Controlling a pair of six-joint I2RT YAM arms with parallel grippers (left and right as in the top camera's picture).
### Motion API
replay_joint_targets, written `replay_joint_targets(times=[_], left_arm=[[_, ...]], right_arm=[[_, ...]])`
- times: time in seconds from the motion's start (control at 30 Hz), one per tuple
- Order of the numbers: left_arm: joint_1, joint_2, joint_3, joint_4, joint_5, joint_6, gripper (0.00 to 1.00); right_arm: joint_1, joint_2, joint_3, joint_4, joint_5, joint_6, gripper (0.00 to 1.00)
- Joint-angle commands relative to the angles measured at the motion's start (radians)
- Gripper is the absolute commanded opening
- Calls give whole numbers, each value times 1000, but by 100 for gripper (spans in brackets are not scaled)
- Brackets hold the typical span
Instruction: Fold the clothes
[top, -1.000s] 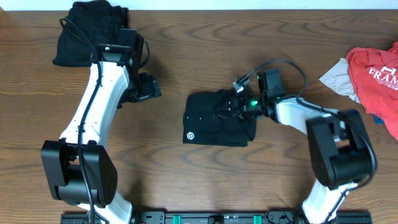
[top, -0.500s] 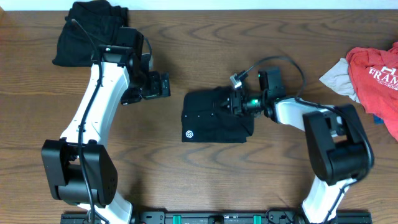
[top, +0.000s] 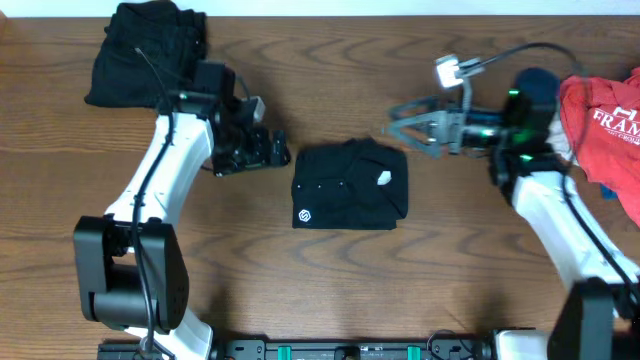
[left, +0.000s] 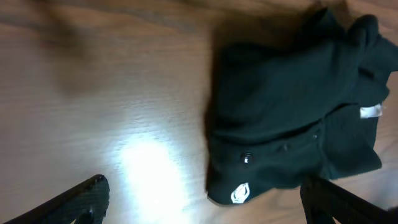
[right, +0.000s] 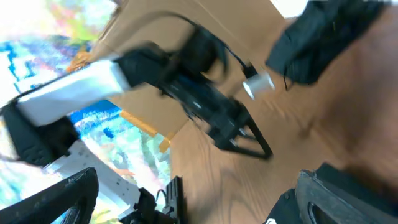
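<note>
The black top lies folded in a soft, rumpled rectangle on the wood-grain tabletop, white logo showing; left jaws and right jaws gape wide.

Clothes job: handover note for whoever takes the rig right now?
Left gripper: open, empty, low, just off the left edge of the black top.
Right gripper: open, empty, off the fabric by the top's upper right corner.
Things: the black top lies mid-table, folded into a compact rectangle, logo at its front left corner. A black pile sits in the far left corner. The red tee and a light grey piece are bunched at the right edge.
Done: the centre top looks folded.
Left: the red tee and grey piece are unfolded. Whether the black pile is folded cannot be told.
</note>
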Motion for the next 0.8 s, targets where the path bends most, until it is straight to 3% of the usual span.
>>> replay_joint_targets(times=[0.0,0.33,0.63,0.77], left_arm=[[3,10,-82,63,103,18,98],[-38,10,-132,106,124,18,98],[-113,10,-132,135,124,5,98],[-115,10,-132,139,124,-17,98]], right_arm=[[-67,-74,6,6,-93,34,99],[-184,-98,6,-1,-26,64,99],[-212,-152,28,15,239,119,99],[-211,-204,105,15,422,227,99]])
